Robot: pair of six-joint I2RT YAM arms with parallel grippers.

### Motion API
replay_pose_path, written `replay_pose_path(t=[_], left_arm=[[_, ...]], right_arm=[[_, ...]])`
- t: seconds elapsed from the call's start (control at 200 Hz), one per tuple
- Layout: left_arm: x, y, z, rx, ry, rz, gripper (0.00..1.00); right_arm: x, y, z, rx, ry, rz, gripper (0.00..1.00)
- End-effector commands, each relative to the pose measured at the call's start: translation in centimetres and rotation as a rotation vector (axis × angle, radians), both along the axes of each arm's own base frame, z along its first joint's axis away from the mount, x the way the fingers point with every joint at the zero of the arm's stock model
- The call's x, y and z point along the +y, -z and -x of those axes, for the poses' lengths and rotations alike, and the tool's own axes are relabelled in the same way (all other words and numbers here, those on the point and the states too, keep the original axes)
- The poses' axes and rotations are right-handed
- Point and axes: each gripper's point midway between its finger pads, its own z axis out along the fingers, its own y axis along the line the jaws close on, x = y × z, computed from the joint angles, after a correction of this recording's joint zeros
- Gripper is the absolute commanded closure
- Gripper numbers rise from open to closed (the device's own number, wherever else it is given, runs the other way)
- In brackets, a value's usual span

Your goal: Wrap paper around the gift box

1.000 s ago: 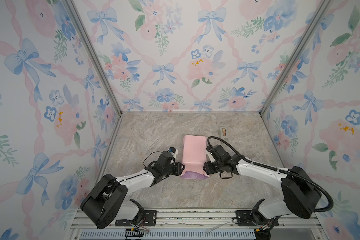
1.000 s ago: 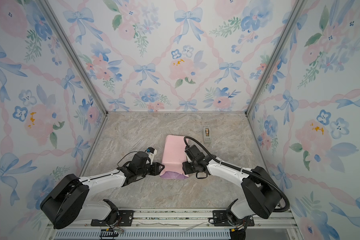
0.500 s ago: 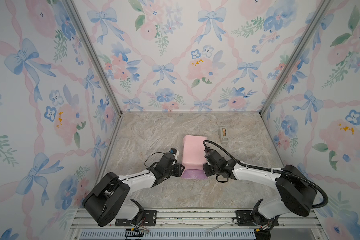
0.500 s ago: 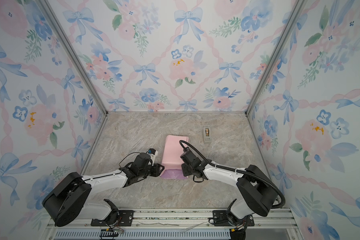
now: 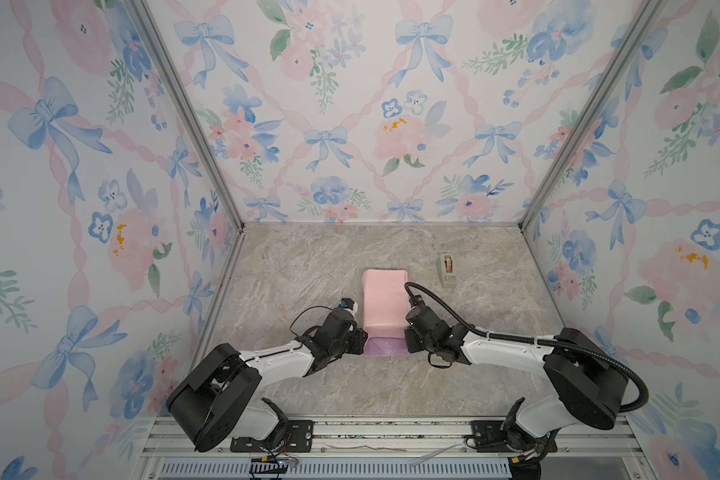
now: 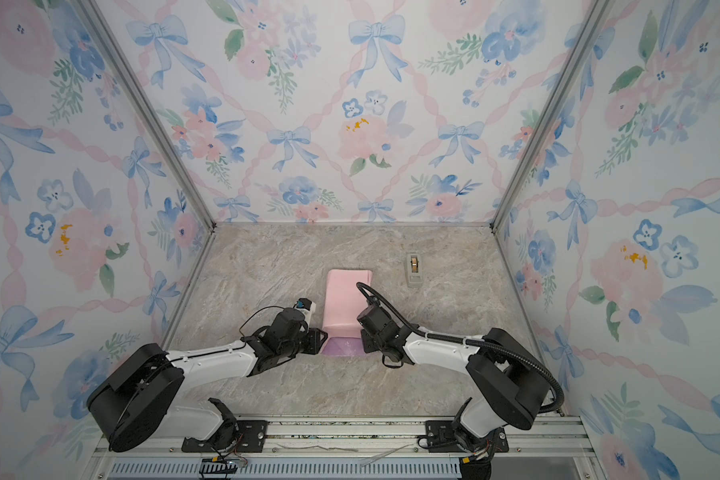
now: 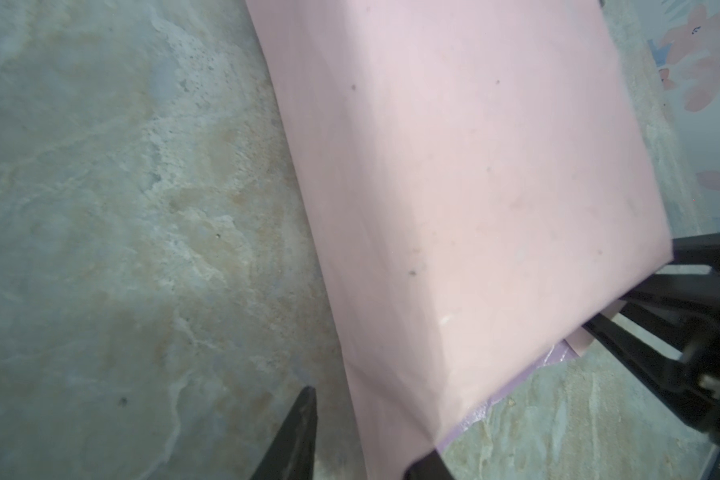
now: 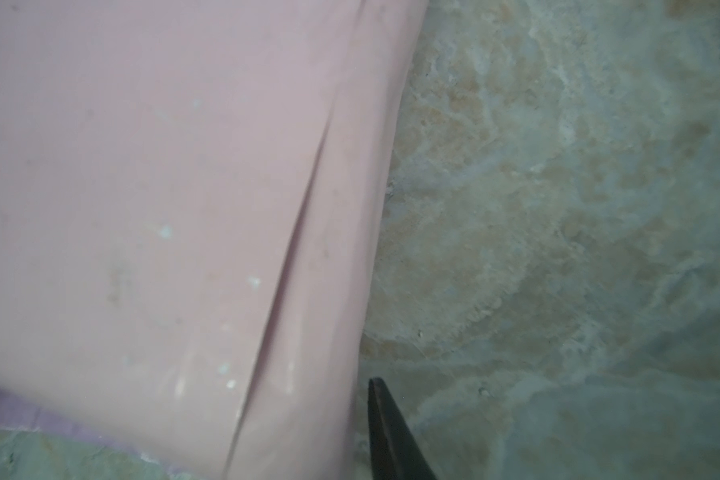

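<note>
Honestly, this looked like the pinch-and-pull part of the fold. The paper [image 5: 384, 303] lay pink side up mid-tabletop [image 5: 308, 270], doubled over a hump, with a lilac strip [image 5: 385, 348] poking out at the near end. The gift box didn't show anywhere; my guess is it sat under that hump.

The left gripper [image 5: 360, 336] was at the near left corner. In the left wrist view its jaws stood a little apart, straddling the paper's edge, not pinching. The right gripper [image 5: 408, 334] was at the near right corner. Only one finger [image 8: 385, 419] showed, just beside the edge, so I couldn't tell its state.

To do it well, I'd say both sides should bite the top layer at matching spots and pull evenly, low and taut, or the flap skews.

The packet's long axis ran from the arms toward the back wall, rounded fold end pointing at the wall. The tape dispenser [image 5: 447, 270] stood apart to the right.
</note>
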Motion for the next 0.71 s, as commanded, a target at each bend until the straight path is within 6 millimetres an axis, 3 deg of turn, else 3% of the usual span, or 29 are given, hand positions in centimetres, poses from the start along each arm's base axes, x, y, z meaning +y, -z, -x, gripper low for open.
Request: replay_pose_path(t=[0.0,0.16,0.41,0.56,0.7], left_arm=[[0.0,0.2,-0.3,-0.005,-0.032,-0.013,0.66],[-0.4,0.1,-0.7,-0.013,-0.050,-0.020,0.66],[-0.1,0.0,-1.0,-0.013,-0.081,-0.041,0.71],[-0.4,-0.4,-1.1,-0.020,-0.075,-0.038,0.72],[-0.7,-0.4,-1.2,-0.020,-0.066,-0.038,0.72]], right_arm=[[0.0,0.4,0.0,-0.015,0.015,0.005,0.73],[-0.1,0.1,0.2,-0.014,0.010,0.006,0.71],[-2.0,-3.1,1.8,-0.041,-0.001,-0.005,0.46],[-1.9,-3.5,2.8,-0.031,-0.012,-0.068,0.42],[-1.0,-3.3,2.2,-0.026,-0.016,-0.061,0.42]])
